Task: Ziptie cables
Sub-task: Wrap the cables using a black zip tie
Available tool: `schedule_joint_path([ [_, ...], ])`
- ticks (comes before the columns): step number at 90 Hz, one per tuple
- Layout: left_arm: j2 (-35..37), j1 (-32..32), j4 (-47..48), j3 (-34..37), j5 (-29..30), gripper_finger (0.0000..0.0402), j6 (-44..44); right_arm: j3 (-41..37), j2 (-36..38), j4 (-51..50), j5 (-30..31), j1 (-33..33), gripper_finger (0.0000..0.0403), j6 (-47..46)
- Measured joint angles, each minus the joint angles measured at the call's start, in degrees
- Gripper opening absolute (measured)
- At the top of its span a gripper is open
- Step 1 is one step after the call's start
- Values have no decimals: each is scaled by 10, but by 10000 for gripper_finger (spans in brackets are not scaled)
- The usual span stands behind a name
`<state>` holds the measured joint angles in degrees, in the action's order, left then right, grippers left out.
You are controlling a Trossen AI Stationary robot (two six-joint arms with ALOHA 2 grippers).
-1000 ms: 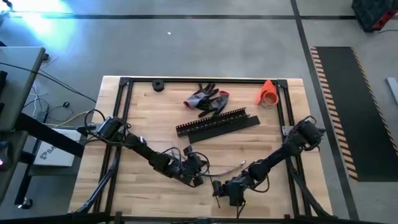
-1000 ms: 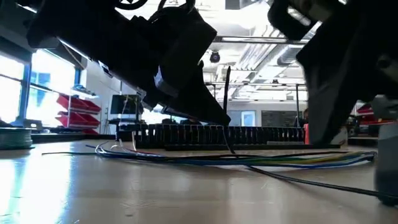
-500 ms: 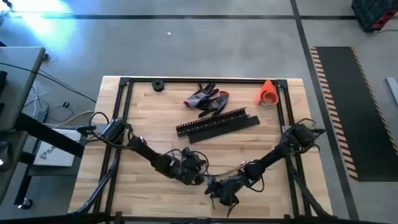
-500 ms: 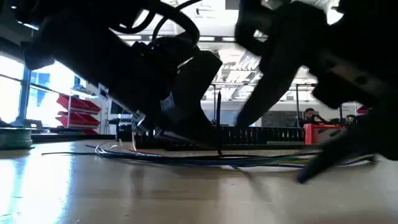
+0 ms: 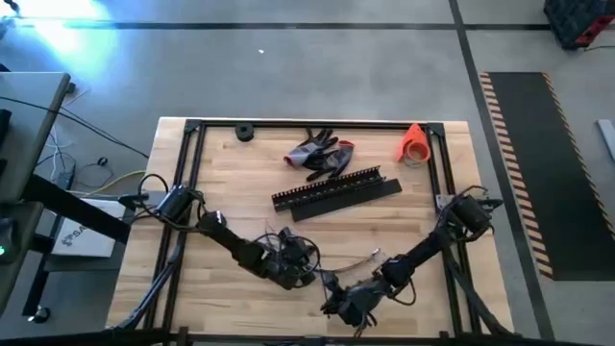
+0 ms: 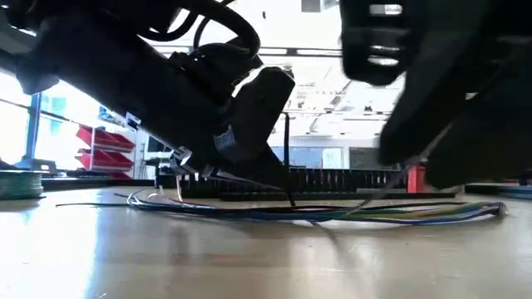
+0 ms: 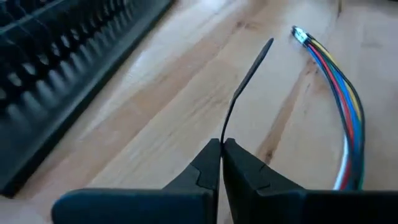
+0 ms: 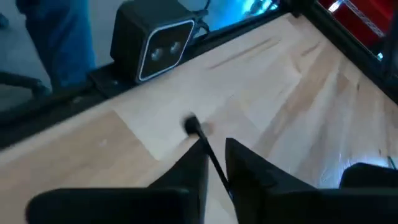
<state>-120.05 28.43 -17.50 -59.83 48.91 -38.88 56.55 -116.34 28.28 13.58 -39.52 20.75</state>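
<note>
The left end effector (image 7: 221,163) is pinched tight on a thin black ziptie (image 7: 244,87), whose free strip rises out from between the fingertips. The right end effector (image 8: 214,163) has its fingers narrowly parted around the other stretch of that strip, whose blocky head (image 8: 191,125) sticks out past them; whether the fingers actually press it I cannot tell.

From above, both end effectors sit close together near the desk's (image 5: 221,183) front edge, left (image 5: 300,273) and right (image 5: 338,304), the arms crossing in from either side. Only a short pale curl of the cables (image 5: 363,259) shows there, just behind the right one. The low view shows far more: the cables (image 6: 332,213) lie flat in a long bundle across the wood, beneath both arms, with the ziptie (image 6: 288,158) standing upright above them. The left wrist view shows their colours, red, blue, yellow, white and green strands ending in a tip (image 7: 336,87).

Further back on the wooden desk lie a black slotted strip (image 5: 336,192), gloves (image 5: 320,154), an orange roll (image 5: 413,144) and a small black ring (image 5: 244,132). The right wrist view catches a camera box (image 8: 155,43) at the desk's edge. Beyond are red bins (image 6: 100,141) and ceiling lights.
</note>
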Motion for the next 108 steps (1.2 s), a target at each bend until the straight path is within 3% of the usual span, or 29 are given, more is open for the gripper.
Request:
schedule_joint_path([
  [13, 0, 6, -10, 0, 14, 0, 10, -1, 23, -13, 30, -7, 3, -73],
  [26, 0, 14, -63, -1, 24, 0, 58, -4, 46, -32, 23, 6, 1, -152],
  [53, 0, 22, -73, -49, 24, 0, 197, -5, 55, -51, -134, 73, 0, -293],
  [72, 0, 22, -62, -63, 15, 0, 220, -5, 56, -62, -153, 71, 0, -340],
  [81, 0, 24, -60, -63, 12, 0, 215, -5, 61, -71, -144, 60, 0, -356],
  [108, 0, 24, -63, -63, 1, 0, 210, -9, 99, -120, -6, 8, 0, -374],
])
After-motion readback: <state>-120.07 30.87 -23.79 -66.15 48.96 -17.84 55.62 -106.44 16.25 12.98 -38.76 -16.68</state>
